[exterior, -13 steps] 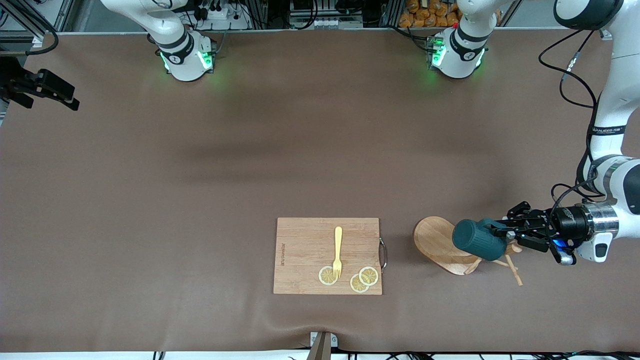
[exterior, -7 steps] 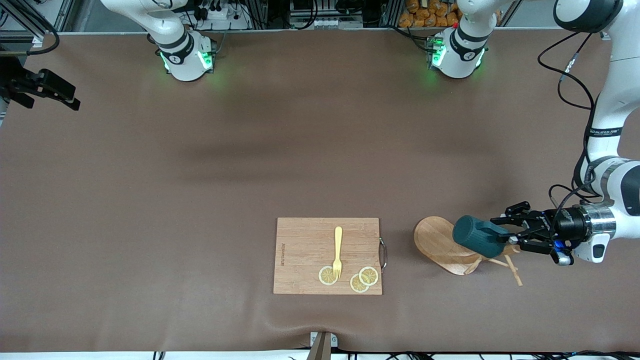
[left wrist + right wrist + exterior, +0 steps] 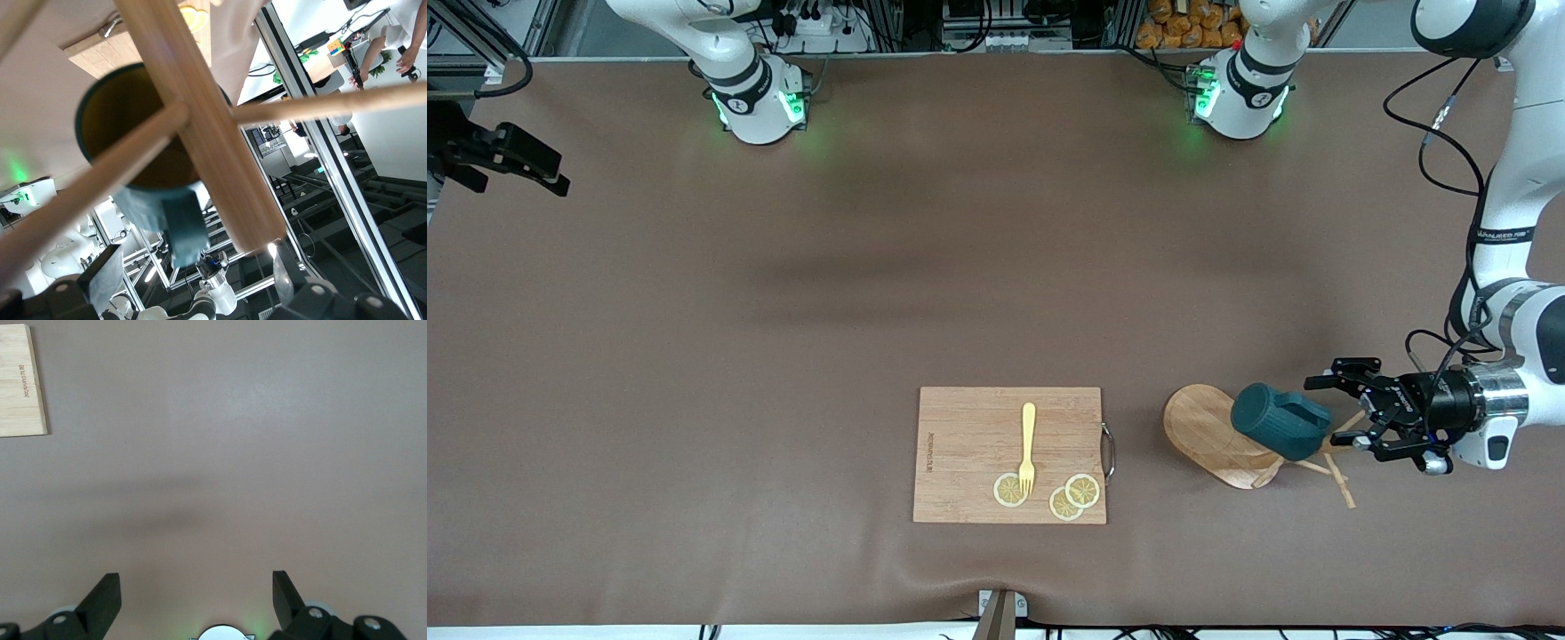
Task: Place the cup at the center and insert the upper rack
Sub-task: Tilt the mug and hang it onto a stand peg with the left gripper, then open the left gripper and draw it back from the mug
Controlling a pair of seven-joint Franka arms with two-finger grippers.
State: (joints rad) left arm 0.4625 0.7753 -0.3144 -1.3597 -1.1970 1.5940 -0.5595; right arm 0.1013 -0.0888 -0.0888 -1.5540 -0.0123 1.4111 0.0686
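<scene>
The front view looks down from high across the table toward both bases, the left wrist view faces the cup [image 3: 143, 133] at close range, and the right wrist view looks straight down, sharing the cutting board [image 3: 20, 380] corner.

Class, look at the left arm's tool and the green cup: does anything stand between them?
Yes. The upper rack stands upright, its pegs and post crossing the cup mouth toward the open left tool. The right tool waits elsewhere, open.
</scene>
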